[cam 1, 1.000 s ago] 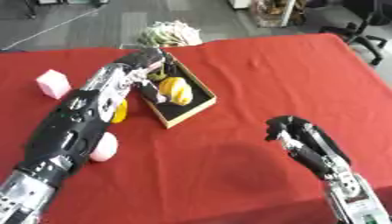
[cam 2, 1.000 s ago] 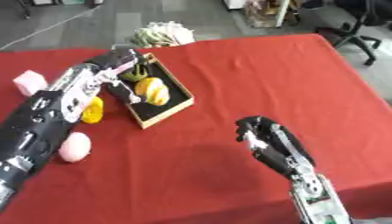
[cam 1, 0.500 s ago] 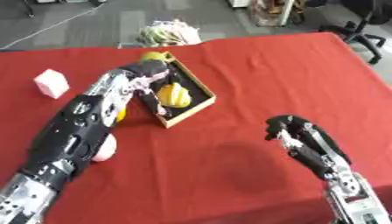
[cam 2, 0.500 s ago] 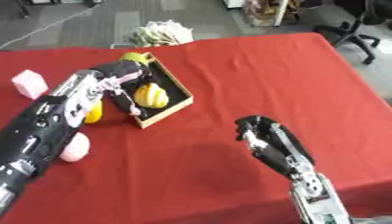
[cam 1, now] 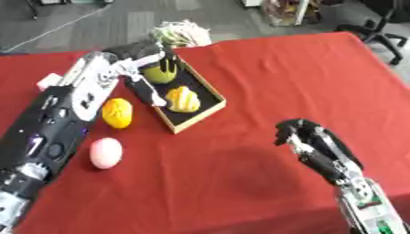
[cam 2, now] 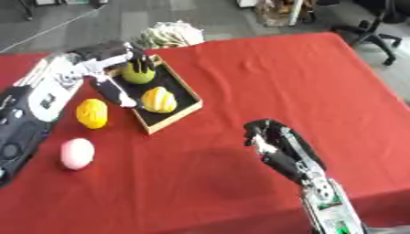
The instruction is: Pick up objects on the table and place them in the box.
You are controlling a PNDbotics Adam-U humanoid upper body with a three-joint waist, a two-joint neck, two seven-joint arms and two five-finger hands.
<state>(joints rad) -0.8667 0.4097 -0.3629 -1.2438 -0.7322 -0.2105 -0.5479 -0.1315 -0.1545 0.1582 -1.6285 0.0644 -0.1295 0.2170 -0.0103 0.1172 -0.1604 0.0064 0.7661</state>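
An open box (cam 1: 197, 119) with a tan rim and black floor lies on the red table. In it are a yellow-green round fruit (cam 1: 157, 75) at the far end and a yellow ribbed croissant (cam 1: 183, 99) nearer. My left hand (cam 1: 132, 58) hovers over the box's far end, open, with bent fingers (cam 2: 141, 64) over the green fruit and the thumb stretched along the box's left rim. A yellow fruit (cam 1: 117, 113) and a pink ball (cam 1: 105, 153) lie left of the box. My right hand (cam 1: 308, 141) rests at the lower right, curled and holding nothing.
A pale crumpled bundle (cam 1: 180, 33) sits at the table's far edge behind the box. A small pink block (cam 1: 48, 82) peeks out behind my left arm. An office chair (cam 1: 383, 26) stands beyond the far right corner.
My left hand has moved up to the box's far end, and the green fruit now lies inside there. The yellow fruit left of the box has come fully into view. The right hand has stayed put.
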